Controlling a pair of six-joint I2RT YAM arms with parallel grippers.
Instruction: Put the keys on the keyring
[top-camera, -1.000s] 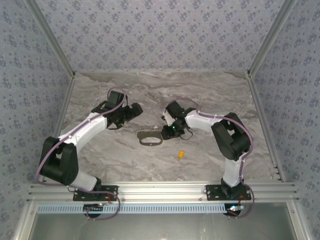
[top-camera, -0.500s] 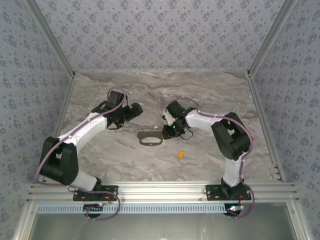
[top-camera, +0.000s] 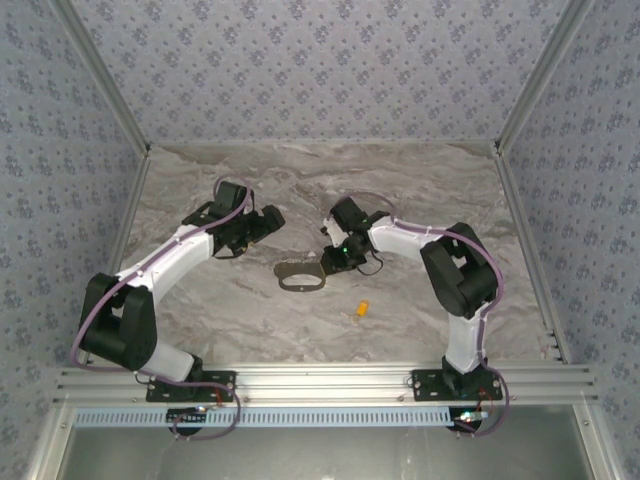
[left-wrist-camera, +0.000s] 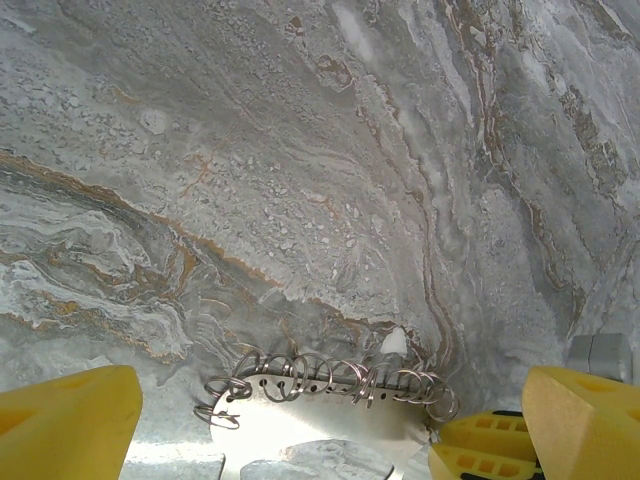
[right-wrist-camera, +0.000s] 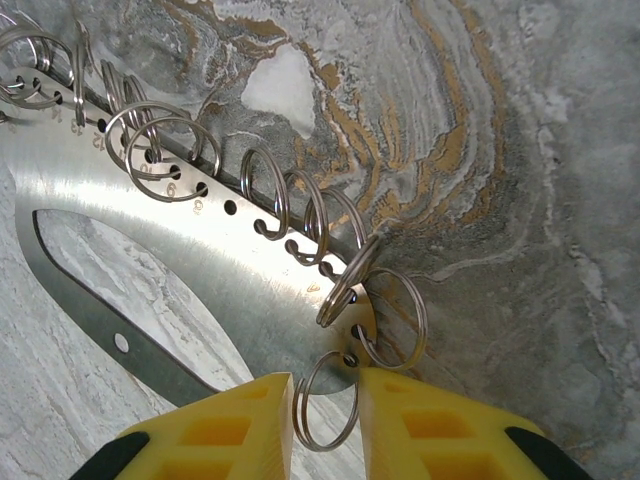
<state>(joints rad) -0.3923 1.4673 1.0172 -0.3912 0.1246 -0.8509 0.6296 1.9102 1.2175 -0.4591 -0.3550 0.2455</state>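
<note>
Bare bench (top-camera: 420, 180) lies open toward the walls at the top and right of the overhead view. The keyring (top-camera: 300, 277) sits at centre, with the key (top-camera: 361, 309) apart from it at lower right. The right end effector (right-wrist-camera: 325, 400) is at the keyring's right end. Its fingers are narrowly spaced either side of one wire ring (right-wrist-camera: 325, 448), and I cannot tell whether they pinch it. The left end effector (left-wrist-camera: 325, 425) is spread wide, with the keyring low in its wrist view.

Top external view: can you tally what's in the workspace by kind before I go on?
Grey metal keyring: 1
Yellow-orange key: 1
Robot arms: 2 (left arm, right arm)
Total: 4
</note>
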